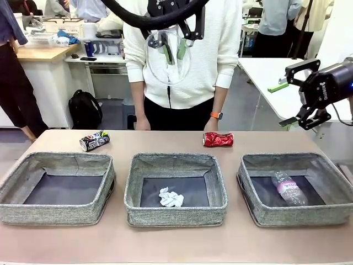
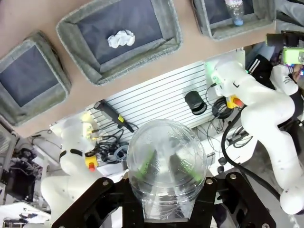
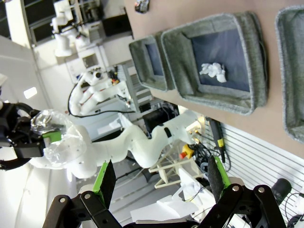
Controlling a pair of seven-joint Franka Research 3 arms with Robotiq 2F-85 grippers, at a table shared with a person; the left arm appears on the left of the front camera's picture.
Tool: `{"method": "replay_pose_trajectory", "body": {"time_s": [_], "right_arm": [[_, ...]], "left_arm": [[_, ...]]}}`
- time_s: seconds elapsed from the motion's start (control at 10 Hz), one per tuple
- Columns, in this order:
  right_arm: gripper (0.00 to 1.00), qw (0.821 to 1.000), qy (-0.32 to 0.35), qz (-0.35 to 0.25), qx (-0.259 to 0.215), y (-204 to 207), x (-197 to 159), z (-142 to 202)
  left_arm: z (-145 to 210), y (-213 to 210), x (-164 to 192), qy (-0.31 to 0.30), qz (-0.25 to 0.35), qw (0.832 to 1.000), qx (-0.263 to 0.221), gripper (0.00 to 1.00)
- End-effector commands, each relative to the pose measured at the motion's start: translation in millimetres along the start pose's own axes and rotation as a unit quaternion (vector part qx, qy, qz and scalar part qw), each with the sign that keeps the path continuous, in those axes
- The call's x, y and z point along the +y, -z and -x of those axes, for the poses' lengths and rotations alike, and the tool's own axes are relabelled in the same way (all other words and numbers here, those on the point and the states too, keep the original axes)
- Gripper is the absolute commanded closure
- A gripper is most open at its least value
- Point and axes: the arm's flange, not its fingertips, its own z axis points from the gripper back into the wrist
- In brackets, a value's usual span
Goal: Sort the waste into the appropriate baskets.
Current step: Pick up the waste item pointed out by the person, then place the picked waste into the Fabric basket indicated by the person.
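My left gripper [image 1: 174,53] hangs high above the middle basket [image 1: 175,163], shut on a clear plastic cup [image 1: 165,74]. The left wrist view looks down through that cup [image 2: 166,142] held between my left gripper's [image 2: 168,165] fingers. The middle basket holds a crumpled white paper wad [image 1: 170,197]. A clear pink-labelled bottle [image 1: 289,187] lies in the right basket [image 1: 295,161]. The left basket [image 1: 60,161] has nothing in it. Behind the baskets, a dark printed can [image 1: 94,141] and a crushed red can [image 1: 218,139] lie on the table. My right gripper [image 1: 282,105] is open, up at the right.
A person in a white top [image 1: 176,61] stands at the table's far edge, hands down by the rim. The right wrist view shows my open right gripper [image 3: 161,178] with green pads [image 3: 107,183], the left arm's cup [image 3: 57,140] and the baskets [image 3: 216,61] below.
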Motion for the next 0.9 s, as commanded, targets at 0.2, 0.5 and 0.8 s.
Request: {"method": "replay_pose_trajectory", "body": {"time_s": [0.2,0.5,0.8], "right_arm": [[0.00,1.000,-0.014,0.000,0.004,-2.8,-0.8,-0.2],[0.00,1.000,-0.014,0.000,0.004,-2.8,-0.8,-0.2],[0.00,1.000,-0.014,0.000,0.004,-2.8,-0.8,-0.2]], "left_arm": [[6.7,-5.1,0.1,-0.001,0.005,1.000,-0.009,0.80],[6.7,-5.1,0.1,-0.001,0.005,1.000,-0.009,0.80],[6.7,-5.1,0.1,-0.001,0.005,1.000,-0.009,0.80]]}}
